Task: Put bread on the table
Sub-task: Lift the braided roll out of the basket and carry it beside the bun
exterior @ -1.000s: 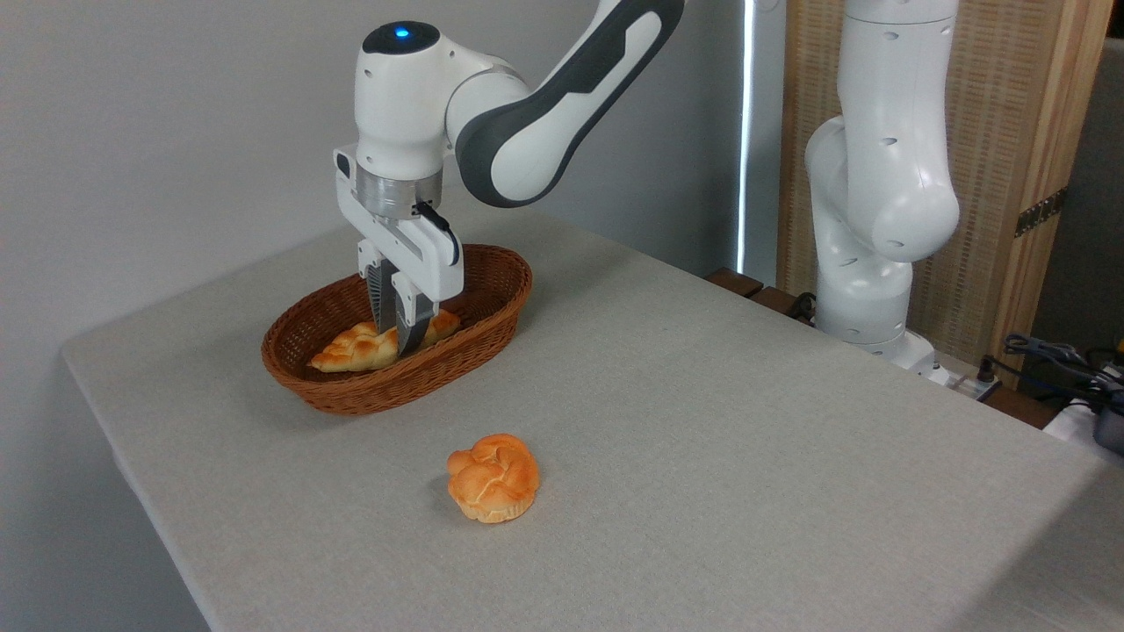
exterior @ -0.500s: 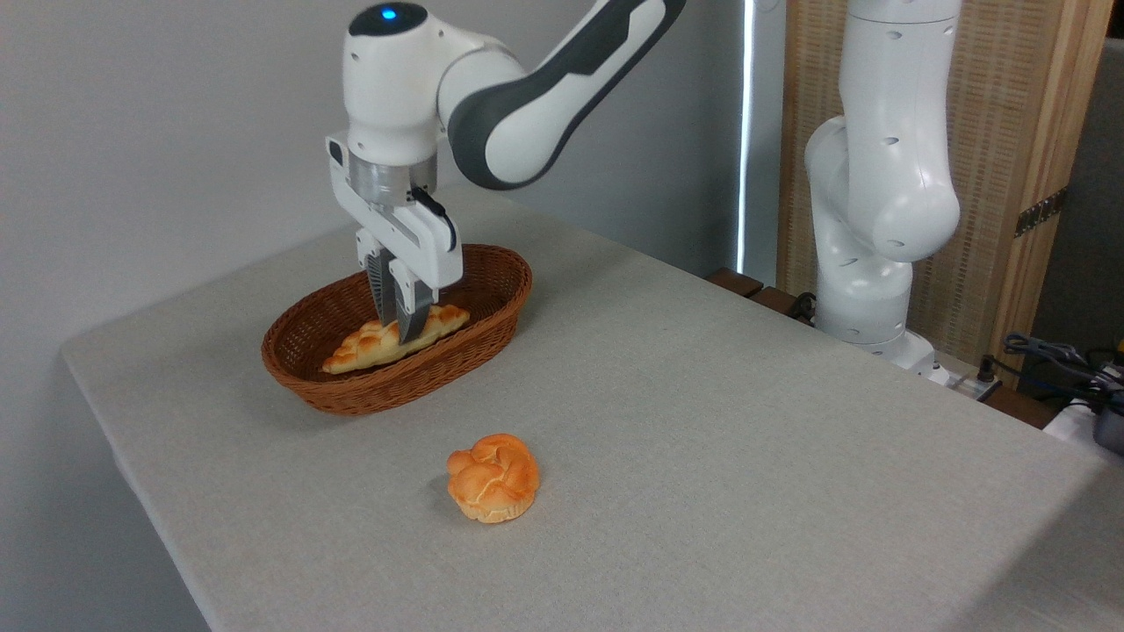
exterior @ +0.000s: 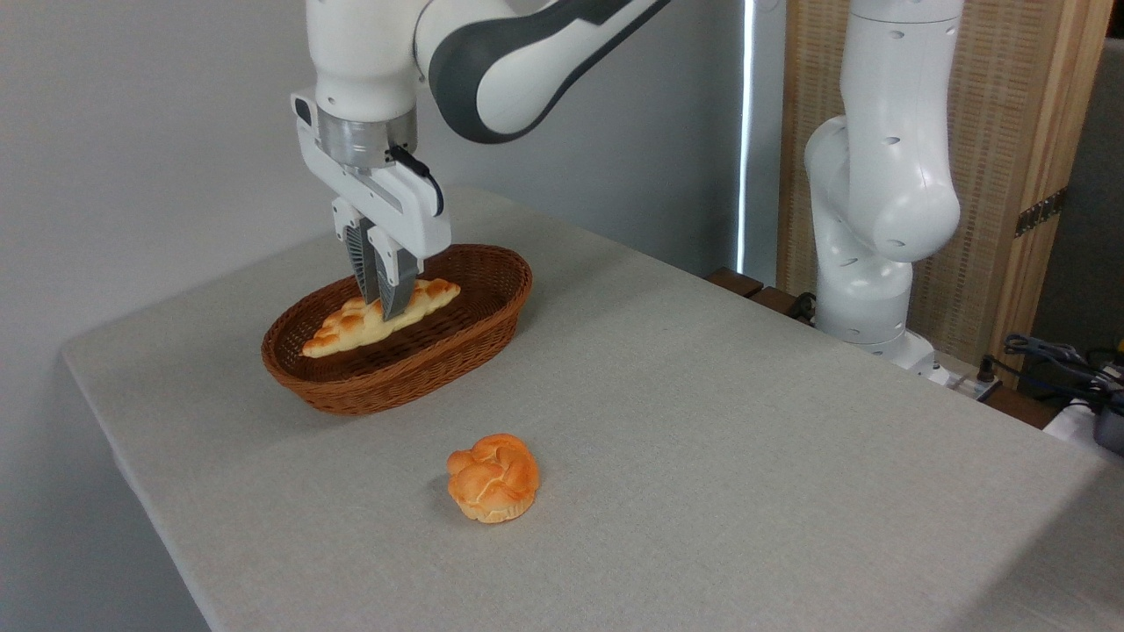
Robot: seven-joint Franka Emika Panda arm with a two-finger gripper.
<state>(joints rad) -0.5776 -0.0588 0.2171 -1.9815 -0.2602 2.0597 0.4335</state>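
Observation:
The bread (exterior: 342,326), a braided golden loaf with pointed ends, hangs tilted at about the rim height of the brown wicker basket (exterior: 492,303). My gripper (exterior: 383,309) is shut on the loaf near its middle, pointing down at a slight tilt. The loaf's left end dips lower than its right end. The table (exterior: 702,421) has a light grey fabric top and carries the basket at its far left.
A round orange knotted bun (exterior: 493,477) lies on the table in front of the basket. The white arm base (exterior: 878,219) stands off the table's right edge, with cables (exterior: 1054,360) beside it. A grey wall lies behind.
The gripper has risen and shifted slightly left, lifting the bread with it from the basket floor to about rim height.

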